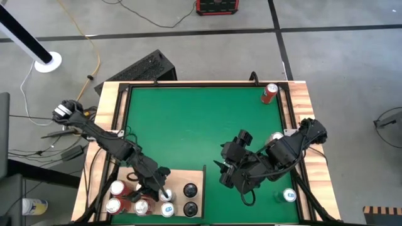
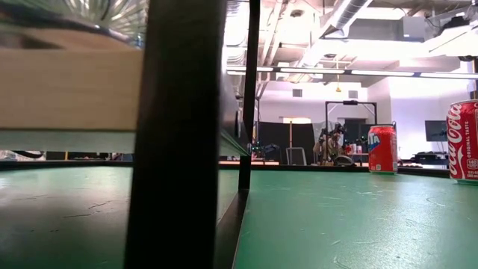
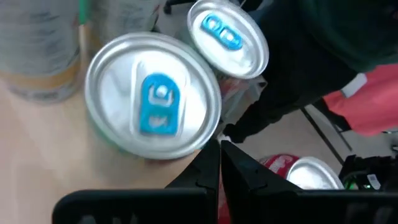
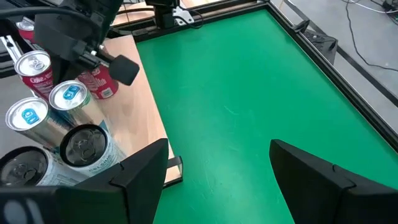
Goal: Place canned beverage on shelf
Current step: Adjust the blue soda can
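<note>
Shut and empty, the left gripper (image 3: 219, 163) hovered over the crowded cans on the shelf (image 1: 193, 174), beside a blue-tabbed can (image 3: 153, 102). Jaws wide and holding nothing, the right gripper (image 4: 214, 163) waited above the green mat (image 1: 201, 119). Any sideways swing by the left arm could likely topple neighbours, since cans stood packed together. I counted about 7 cans on the shelf and 3 off it, including 1 red can (image 1: 269, 93) at the far corner.

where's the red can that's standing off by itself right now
In the high view the lone red can stands at the green mat's far right corner, well away from the wooden shelf at the near left.
</note>
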Robot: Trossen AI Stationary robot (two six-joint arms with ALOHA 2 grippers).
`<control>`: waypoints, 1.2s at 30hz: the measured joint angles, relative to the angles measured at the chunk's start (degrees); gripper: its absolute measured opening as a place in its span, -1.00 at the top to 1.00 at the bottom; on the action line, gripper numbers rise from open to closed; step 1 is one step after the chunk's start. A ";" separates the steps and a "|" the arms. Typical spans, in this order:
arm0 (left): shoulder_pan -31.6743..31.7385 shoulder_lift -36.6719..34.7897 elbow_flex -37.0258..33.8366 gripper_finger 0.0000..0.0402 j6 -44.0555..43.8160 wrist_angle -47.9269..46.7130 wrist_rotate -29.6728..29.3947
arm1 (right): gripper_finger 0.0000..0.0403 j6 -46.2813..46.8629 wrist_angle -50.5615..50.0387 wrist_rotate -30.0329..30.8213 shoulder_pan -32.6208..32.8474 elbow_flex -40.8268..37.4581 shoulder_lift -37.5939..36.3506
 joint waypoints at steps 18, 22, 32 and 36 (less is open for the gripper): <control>1.33 0.27 0.00 1.00 2.47 1.07 0.06 | -0.50 -0.03 -0.01 -0.12 0.00 0.00 0.00; 1.51 0.24 0.00 1.00 3.14 1.22 0.04 | -0.50 -0.03 -0.01 -0.12 0.00 0.00 0.00; 1.84 0.21 0.00 1.00 4.44 2.28 0.02 | -0.50 0.02 -0.01 -0.14 0.00 0.00 0.00; 2.36 -0.26 0.00 1.00 3.14 1.88 2.41 | -0.50 0.02 0.06 -0.16 0.00 0.00 0.00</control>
